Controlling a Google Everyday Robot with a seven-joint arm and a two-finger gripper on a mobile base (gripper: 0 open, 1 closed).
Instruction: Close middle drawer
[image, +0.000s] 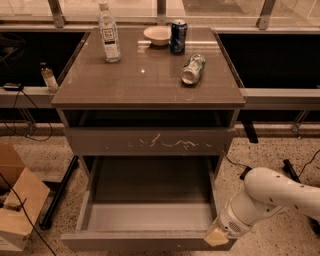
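Camera view: middle drawer (140, 241) pulled far out, low in the cabinet (150, 85), gripper (217, 237) at right end of its front, open or closed can't tell, looks like the contact step, next needs a straight inward push till flush.

This looks like a robotics lab or test bay rather than a home. The pincer (217, 236), on a bulky white robot arm (272, 197), sits at the right front corner of the pulled-out middle drawer (150, 241) of a lone drawer cabinet. Above and left of the pincer, the worktop (125, 82) carries a sparse, staged set: a water bottle (109, 35), a bowl (157, 34), an upright soda can (177, 36) and a can on its side (193, 69). Far left of the pincer, a cardboard box (17, 207) and loose cables (31, 109) lie on the speckled terrazzo floor (265, 150).
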